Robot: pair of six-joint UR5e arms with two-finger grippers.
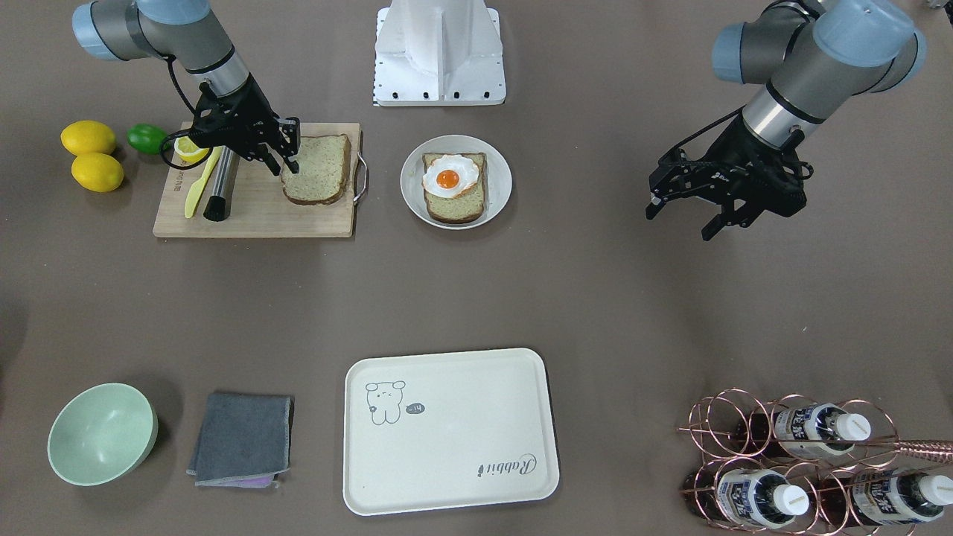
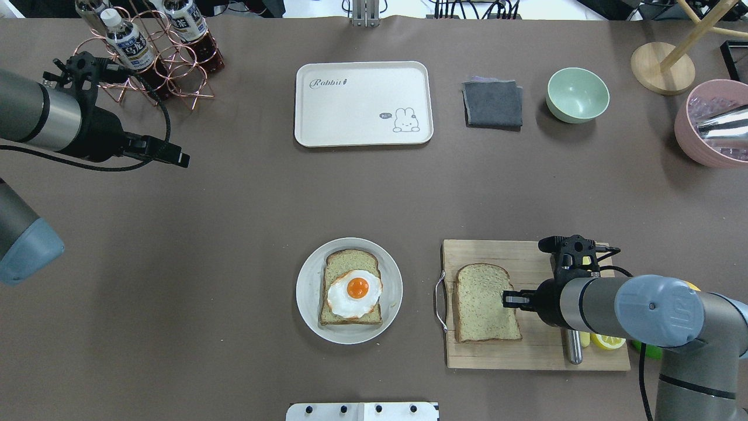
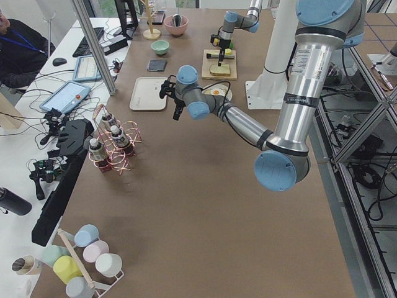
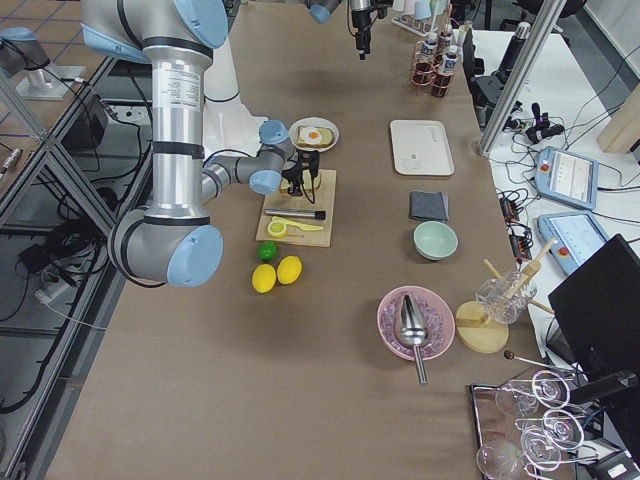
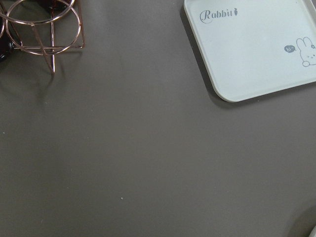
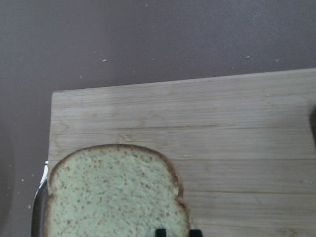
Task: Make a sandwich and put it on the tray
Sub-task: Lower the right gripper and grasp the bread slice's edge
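Note:
One bread slice (image 1: pixel 316 170) lies flat on the wooden cutting board (image 1: pixel 253 217). My right gripper (image 1: pixel 286 165) has its fingers nearly together on that slice's edge; the fingertips (image 6: pixel 160 232) show at its crust in the right wrist view. The other bread slice (image 1: pixel 456 207), with the fried egg (image 1: pixel 450 177) on top, lies on the round white plate (image 1: pixel 414 190). The cream tray (image 1: pixel 447 461) stands empty at the table's far side from me. My left gripper (image 1: pixel 681 222) is open and empty, high above bare table.
On the board lie a yellow knife (image 1: pixel 197 190), a metal cylinder (image 1: pixel 221 190) and a lemon half. Two lemons (image 1: pixel 89 138) and a lime (image 1: pixel 145 138) sit beside it. A green bowl (image 1: pixel 102 433), grey cloth (image 1: pixel 242 439) and bottle rack (image 1: pixel 811 461) flank the tray.

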